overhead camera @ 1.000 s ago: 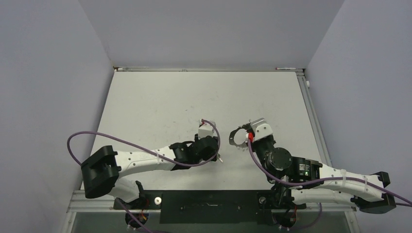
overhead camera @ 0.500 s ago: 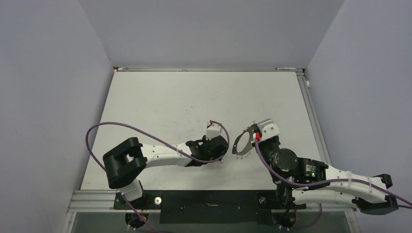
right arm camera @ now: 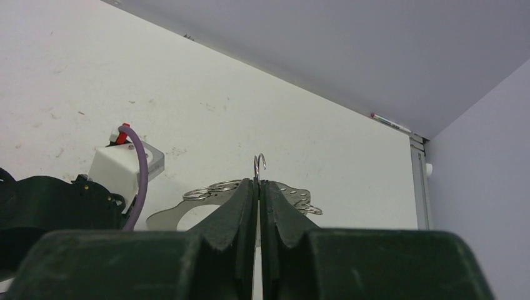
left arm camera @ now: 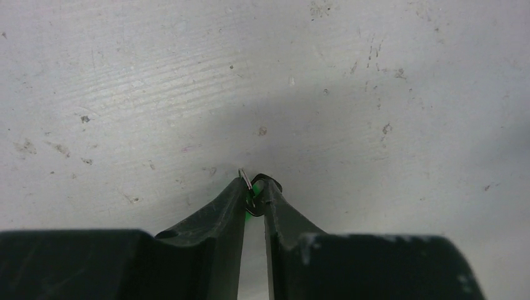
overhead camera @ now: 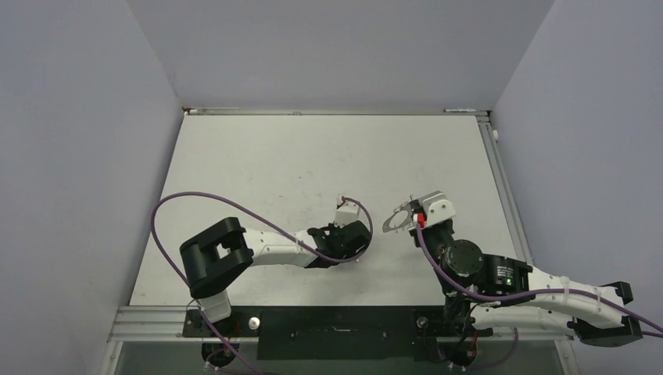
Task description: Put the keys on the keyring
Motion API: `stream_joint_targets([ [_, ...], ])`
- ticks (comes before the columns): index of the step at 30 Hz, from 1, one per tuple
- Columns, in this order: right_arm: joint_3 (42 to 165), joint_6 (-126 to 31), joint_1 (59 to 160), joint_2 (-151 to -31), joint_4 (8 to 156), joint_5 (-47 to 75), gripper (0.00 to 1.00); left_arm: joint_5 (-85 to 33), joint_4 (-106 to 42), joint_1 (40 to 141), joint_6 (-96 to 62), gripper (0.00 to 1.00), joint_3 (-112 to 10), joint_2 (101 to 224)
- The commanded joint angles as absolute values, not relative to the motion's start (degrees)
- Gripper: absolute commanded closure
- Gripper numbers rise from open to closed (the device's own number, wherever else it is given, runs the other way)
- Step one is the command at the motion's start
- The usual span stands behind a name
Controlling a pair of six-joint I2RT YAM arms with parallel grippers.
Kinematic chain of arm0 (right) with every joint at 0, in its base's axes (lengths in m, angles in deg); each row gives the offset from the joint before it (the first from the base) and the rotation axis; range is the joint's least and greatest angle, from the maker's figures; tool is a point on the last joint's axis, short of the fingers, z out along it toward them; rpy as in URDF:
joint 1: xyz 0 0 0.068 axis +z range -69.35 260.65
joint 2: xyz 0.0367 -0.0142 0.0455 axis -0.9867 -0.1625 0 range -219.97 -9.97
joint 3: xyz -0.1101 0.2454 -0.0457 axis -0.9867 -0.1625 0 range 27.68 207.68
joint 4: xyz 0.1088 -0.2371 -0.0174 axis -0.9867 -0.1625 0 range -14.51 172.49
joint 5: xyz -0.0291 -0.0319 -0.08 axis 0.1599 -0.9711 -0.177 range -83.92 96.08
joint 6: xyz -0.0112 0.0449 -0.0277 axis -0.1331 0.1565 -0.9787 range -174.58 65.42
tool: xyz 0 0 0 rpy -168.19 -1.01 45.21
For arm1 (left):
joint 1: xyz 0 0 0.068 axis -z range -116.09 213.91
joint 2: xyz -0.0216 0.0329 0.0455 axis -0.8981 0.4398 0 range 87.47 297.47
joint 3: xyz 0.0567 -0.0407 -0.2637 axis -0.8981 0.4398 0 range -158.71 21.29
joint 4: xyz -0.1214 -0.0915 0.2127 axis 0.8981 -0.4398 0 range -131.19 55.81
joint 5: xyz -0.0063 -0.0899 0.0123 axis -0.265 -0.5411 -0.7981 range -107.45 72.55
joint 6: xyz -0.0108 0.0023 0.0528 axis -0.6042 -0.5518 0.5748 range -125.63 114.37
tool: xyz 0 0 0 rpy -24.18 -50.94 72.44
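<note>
My left gripper is shut on the tiny green key, pinched between the fingertips with its small loop head at the tips, just above the table. In the top view the left gripper sits near mid-table; the key is too small to see there. My right gripper is shut on the rim of the grey keyring, held up off the table and tilted nearly flat. A small wire loop sticks up above the tips. In the top view the keyring hangs just right of the left gripper.
The white table is walled by grey panels on three sides. A metal rail runs along the right edge. Purple cables loop over both arms. The left wrist's white camera block shows left of the keyring.
The right gripper has shifted the keyring slightly right. The left arm has swung its elbow rightward, with its gripper staying close to the ring.
</note>
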State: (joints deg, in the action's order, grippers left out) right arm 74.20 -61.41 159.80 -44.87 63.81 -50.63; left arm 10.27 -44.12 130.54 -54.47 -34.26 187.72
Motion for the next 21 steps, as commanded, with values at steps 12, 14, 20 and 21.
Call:
stream_joint_targets([
  [12,76.7,-59.9,159.7,-40.0,62.8,-44.0,0.95,10.4,-39.4,130.5,-42.8,1.00,-30.3,178.2],
  [14,77.2,-59.5,159.7,-39.6,62.0,-41.9,0.95,9.8,-36.8,130.4,-38.3,1.00,-26.6,173.3],
  [20,77.4,-60.9,159.8,-37.4,62.7,-29.7,0.95,7.4,-26.8,130.9,-23.6,1.00,-15.4,154.2],
  [21,77.5,-61.2,159.8,-37.4,62.5,-27.9,0.95,7.3,-26.4,131.3,-22.1,1.00,-14.4,151.8],
])
